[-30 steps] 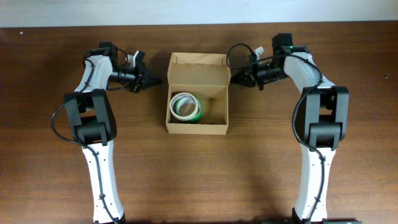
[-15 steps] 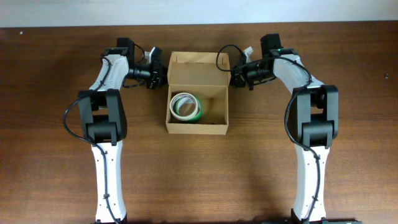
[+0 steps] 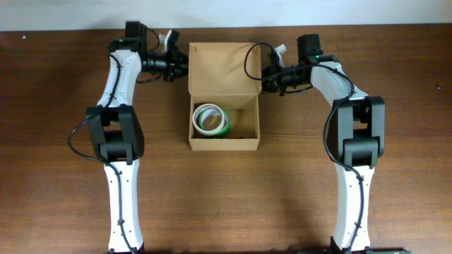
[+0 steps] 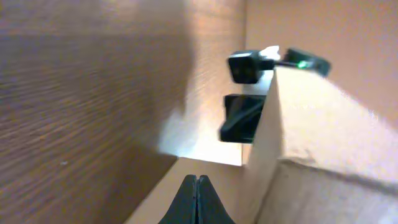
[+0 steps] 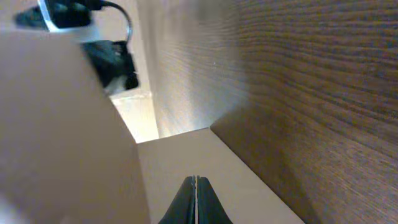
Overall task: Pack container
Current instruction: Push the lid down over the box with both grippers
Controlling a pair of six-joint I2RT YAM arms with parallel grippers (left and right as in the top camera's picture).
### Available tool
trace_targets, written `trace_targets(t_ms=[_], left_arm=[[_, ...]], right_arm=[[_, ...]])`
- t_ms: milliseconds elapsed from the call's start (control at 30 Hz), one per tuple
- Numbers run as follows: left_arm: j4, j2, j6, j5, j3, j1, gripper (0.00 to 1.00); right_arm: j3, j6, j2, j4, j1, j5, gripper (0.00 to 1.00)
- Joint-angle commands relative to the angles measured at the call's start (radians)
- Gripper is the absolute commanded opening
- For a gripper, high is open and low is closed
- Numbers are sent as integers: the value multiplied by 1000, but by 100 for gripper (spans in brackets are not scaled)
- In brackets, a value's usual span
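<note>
The container (image 3: 244, 144) is a tan cardboard box at the table's middle. Its hinged lid flap (image 3: 223, 69) stands raised at the back. A white and green tape roll (image 3: 210, 120) lies in the box's left half. My left gripper (image 3: 185, 65) is shut and empty, with its tips at the lid's left edge. In the left wrist view the gripper (image 4: 197, 178) rests against cardboard (image 4: 311, 124). My right gripper (image 3: 265, 76) is shut and empty at the lid's right edge. In the right wrist view the gripper (image 5: 195, 178) lies on a cardboard side flap (image 5: 180, 149).
Brown wooden table (image 3: 56, 176) all around the box. A pale wall strip (image 3: 226, 13) runs along the far edge. Both arm bases stand at the front, left (image 3: 120, 212) and right (image 3: 351, 212).
Both grippers moved inward to the lid's side edges, the left one also toward the back. The lid flap shows a larger face than before.
</note>
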Motion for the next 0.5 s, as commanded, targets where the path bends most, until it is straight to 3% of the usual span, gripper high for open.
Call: trace_targets(t_ms=[0, 267, 467], left_arm=[[-53, 5, 2, -37, 91, 4, 1], [-173, 5, 23, -56, 195, 4, 1], [-281, 5, 77, -84, 250, 4, 1]], right_arm=[[34, -29, -36, -5, 3, -42, 4], [118, -34, -111, -60, 23, 9, 4], [240, -100, -162, -255, 49, 165, 4]])
